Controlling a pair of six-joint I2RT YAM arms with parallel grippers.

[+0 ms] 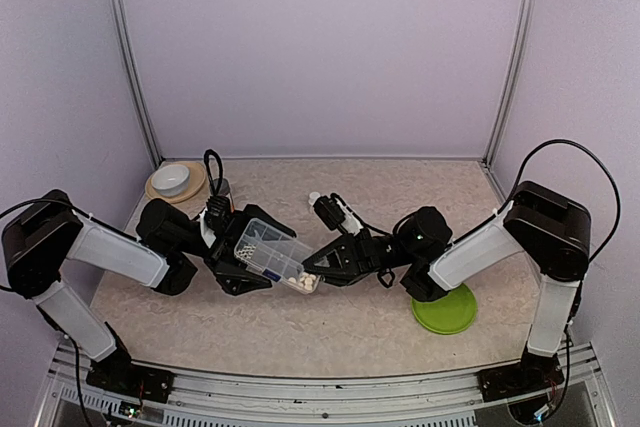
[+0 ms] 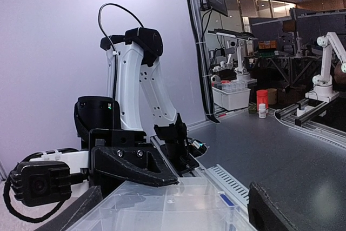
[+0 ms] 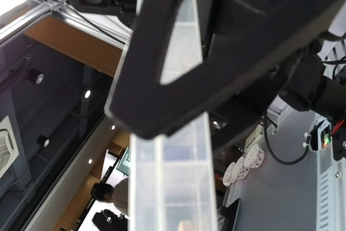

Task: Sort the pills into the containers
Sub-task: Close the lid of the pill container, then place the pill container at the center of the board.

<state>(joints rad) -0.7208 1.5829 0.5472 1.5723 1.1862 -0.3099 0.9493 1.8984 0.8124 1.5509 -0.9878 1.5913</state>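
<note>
The clear compartment box [image 1: 275, 255] is held tilted above the table between both grippers. Whitish pills [image 1: 307, 276] lie in its lower right end, and more [image 1: 250, 244] sit in a left compartment. My left gripper [image 1: 243, 255] is shut on the box's left end. In the left wrist view its fingers [image 2: 267, 209] flank the box [image 2: 178, 206], near the dark blue mark [image 2: 228, 200]. My right gripper [image 1: 322, 265] is shut on the box's right edge. In the right wrist view the box [image 3: 173, 187] runs between the black fingers [image 3: 173, 52].
A white bowl on a tan plate [image 1: 172, 180] stands at the back left, with a grey-capped bottle [image 1: 220, 187] beside it. A small white bottle [image 1: 314, 198] is behind the box. A green disc [image 1: 445, 309] lies under the right arm. Purple walls enclose the table.
</note>
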